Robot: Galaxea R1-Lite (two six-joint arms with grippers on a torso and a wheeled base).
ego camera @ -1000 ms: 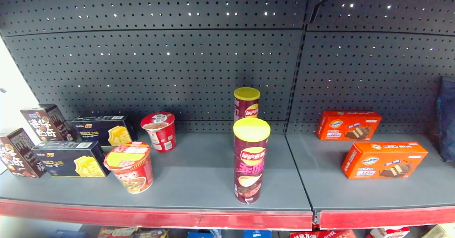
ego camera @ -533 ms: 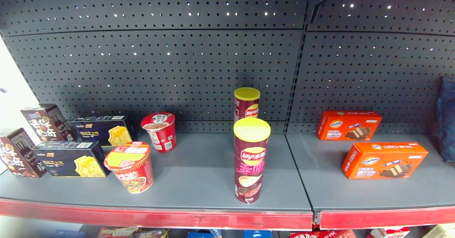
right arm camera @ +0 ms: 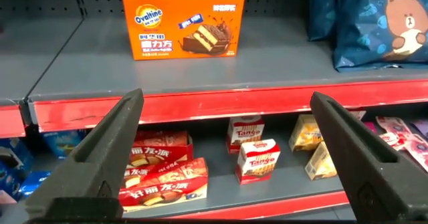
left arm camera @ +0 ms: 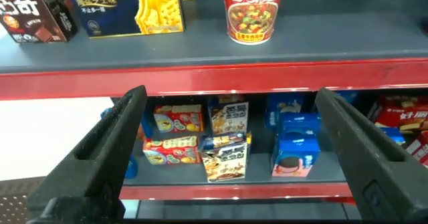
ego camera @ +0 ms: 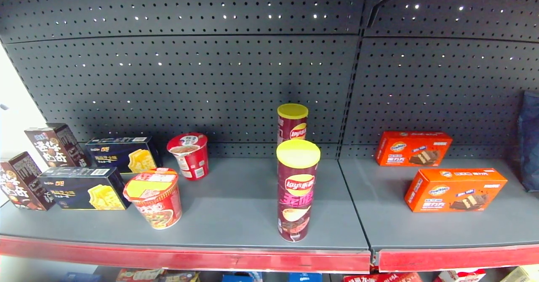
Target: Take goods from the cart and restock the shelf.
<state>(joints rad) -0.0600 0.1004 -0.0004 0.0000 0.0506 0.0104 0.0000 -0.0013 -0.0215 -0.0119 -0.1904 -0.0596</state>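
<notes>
Bright even light, pinpricks shining through the pegboard [ego camera: 185,84], head view's edges bowed.

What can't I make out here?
- Head view: lower half of the rear chip can, hidden behind the front chip can.
- Head view: blue bag, cut off by the right edge.
- Head view: lower-shelf goods, mostly under the red shelf lip.
- Left wrist view: top of the noodle cup, cut by the picture's edge.

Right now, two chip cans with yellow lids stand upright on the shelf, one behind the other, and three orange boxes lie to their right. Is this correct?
Not quite. The head view shows two orange boxes, not three. The rest holds: the two chip cans with yellow lids stand upright on the shelf, one behind the other, left of the boxes.
</notes>
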